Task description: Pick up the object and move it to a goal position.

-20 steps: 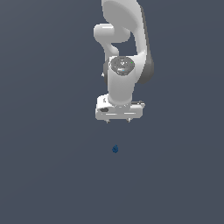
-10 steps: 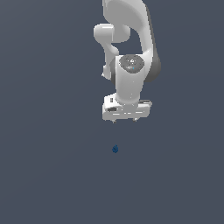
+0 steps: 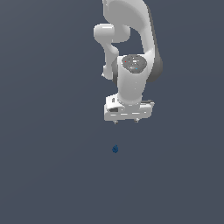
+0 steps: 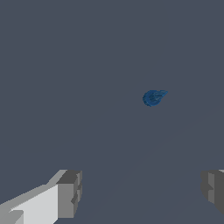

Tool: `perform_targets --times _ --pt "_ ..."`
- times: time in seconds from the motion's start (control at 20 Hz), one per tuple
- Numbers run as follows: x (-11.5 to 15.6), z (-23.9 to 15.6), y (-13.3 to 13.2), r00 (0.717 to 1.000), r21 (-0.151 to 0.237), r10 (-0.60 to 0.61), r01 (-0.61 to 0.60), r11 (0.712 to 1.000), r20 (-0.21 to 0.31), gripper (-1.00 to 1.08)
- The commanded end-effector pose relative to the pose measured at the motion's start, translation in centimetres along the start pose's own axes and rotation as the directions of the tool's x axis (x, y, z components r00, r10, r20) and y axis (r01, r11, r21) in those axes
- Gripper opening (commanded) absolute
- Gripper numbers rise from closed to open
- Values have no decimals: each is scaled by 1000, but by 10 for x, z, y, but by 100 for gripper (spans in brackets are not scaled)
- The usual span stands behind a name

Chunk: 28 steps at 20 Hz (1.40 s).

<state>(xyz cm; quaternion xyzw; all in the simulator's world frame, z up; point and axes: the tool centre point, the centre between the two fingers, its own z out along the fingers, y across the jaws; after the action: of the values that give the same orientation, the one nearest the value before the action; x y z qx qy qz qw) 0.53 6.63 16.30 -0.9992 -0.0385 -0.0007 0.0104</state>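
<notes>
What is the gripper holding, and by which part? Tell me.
Nothing. The gripper is open, its fingers spread, and the blue object lies apart from them.

Bkgd is one flat slate-grey surface (image 3: 48,131), filling ext. view edge to edge, no texture. Same plain grey in wrist view, w/ one faint straight line running diagonally across it. Lighting even & soft, no strong shadows or highlights on it.
</notes>
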Motion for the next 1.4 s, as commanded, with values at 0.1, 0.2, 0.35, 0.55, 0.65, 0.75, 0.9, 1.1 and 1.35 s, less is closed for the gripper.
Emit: perform_targets --times 0.1,0.2,0.35,0.55,0.65,0.75,0.9,1.1,1.35 --pt "7 5 4 999 0 42 -42 999 1 100" --pt "11 8 7 997 0 72 -72 997 1 100" --pt "20 15 13 992 0 128 -128 992 1 100" --pt "34 27 23 974 -3 226 -226 974 1 100" --pt "43 35 30 959 -5 282 -282 959 0 100" --pt "50 42 36 943 -8 334 -334 943 -1 100" --pt "59 52 43 918 -11 397 -397 918 -3 100" --pt "67 62 51 890 -16 457 -457 890 -6 100" --pt "72 69 56 868 -19 496 -496 868 -8 100"
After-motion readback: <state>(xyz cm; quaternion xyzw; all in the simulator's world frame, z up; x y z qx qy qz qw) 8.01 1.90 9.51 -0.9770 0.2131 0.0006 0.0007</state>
